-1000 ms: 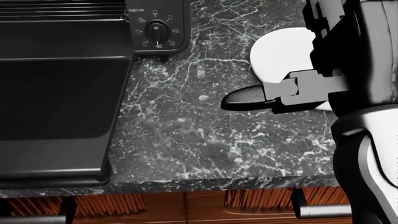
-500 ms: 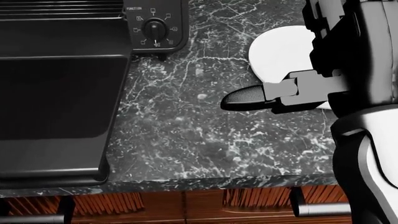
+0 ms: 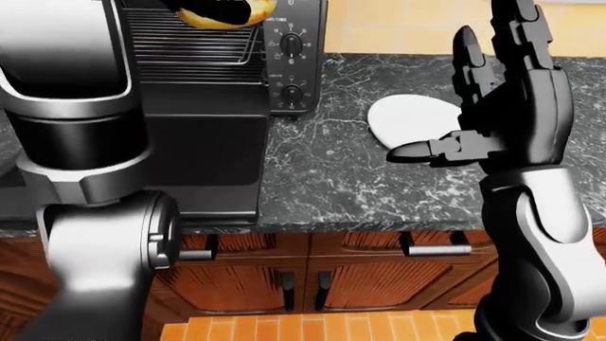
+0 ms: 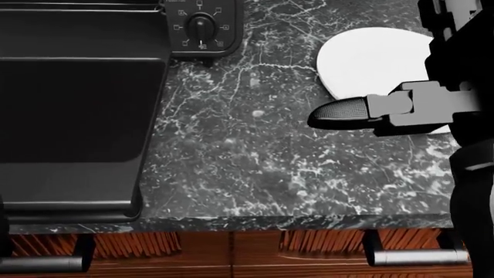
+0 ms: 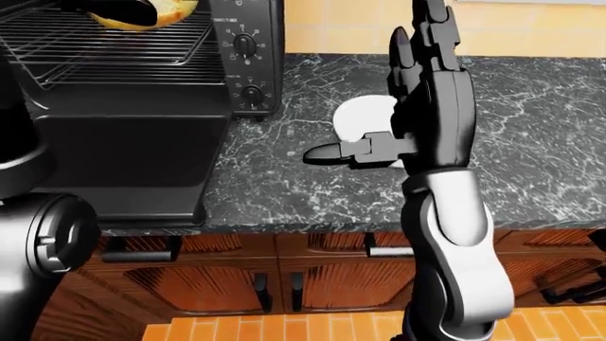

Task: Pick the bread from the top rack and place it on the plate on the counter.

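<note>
The bread (image 5: 142, 13) is off the top rack (image 5: 114, 50), held in front of the open toaster oven by dark left fingers (image 5: 109, 7), while the right hand (image 3: 506, 92) waits spread and empty near the plate (image 4: 370, 55) on the counter (image 4: 247, 156).

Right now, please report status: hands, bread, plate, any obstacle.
Right hand open, raised near the plate. Left hand holding the bread, off the top rack. Plate bare, nothing in the way.

My head view has tipped: the toaster oven's dial (image 4: 201, 26) sits higher, and the plate (image 4: 370, 58) and my right hand (image 4: 401, 113) sit further right.
</note>
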{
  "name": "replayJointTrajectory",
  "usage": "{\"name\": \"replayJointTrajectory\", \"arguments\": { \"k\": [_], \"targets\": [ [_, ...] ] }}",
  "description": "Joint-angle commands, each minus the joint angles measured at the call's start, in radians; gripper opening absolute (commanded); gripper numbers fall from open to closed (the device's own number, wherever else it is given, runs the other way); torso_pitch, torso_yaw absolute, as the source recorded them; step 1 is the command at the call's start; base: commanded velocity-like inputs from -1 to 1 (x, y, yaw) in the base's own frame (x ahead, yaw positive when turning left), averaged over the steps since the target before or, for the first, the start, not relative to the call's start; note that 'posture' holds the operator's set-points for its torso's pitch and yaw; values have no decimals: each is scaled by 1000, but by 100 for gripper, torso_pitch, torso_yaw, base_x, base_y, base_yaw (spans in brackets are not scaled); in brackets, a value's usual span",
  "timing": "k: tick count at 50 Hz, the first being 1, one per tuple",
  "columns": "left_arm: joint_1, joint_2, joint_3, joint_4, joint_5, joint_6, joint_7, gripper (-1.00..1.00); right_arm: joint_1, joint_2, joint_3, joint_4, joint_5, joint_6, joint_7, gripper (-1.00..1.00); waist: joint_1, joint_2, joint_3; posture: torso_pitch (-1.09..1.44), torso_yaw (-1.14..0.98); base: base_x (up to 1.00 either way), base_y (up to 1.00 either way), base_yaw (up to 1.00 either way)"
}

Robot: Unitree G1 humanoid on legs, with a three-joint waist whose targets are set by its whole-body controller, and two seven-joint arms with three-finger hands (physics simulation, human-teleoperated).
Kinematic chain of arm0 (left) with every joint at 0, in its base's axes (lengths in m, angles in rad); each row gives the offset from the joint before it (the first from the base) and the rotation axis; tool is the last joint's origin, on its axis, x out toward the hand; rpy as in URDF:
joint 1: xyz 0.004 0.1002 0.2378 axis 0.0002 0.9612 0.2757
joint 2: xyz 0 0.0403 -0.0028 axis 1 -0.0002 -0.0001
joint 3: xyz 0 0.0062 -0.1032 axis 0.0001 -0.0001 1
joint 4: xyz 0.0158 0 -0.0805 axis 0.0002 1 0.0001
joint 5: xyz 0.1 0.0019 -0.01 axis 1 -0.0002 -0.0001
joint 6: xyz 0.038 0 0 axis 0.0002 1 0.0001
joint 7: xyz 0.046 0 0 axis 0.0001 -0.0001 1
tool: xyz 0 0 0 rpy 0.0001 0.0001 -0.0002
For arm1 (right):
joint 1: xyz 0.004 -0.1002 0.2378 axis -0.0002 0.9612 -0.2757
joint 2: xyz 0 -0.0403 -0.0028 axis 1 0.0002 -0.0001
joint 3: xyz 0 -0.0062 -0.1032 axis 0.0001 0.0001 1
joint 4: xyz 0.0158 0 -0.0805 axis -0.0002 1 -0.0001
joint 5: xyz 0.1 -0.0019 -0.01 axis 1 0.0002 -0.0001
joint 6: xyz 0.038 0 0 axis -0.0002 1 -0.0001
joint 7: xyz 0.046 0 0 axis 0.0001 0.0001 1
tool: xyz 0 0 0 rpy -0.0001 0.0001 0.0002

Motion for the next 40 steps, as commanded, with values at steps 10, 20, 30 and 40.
{"name": "replayJointTrajectory", "arguments": {
  "k": [10,20,30,40],
  "targets": [
    [-129,-74,0,100,-25,-115,33,-100,-12,-57,-61,-42,50,-18,-38,100,4,-9,-28,0,0,0,0,0],
    [-186,-131,-7,196,-80,-173,80,-100,19,-103,-122,-66,104,-13,-72,100,6,-19,-26,0,0,0,0,0],
    [-195,-164,-20,263,-121,-240,109,-100,23,-156,-173,-97,170,19,-113,100,4,-28,-23,0,-2,0,0,0],
    [-202,-180,-26,303,-131,-268,111,-100,34,-176,-169,-97,188,10,-137,100,-16,-33,-23,0,-7,0,0,0]
  ]
}}
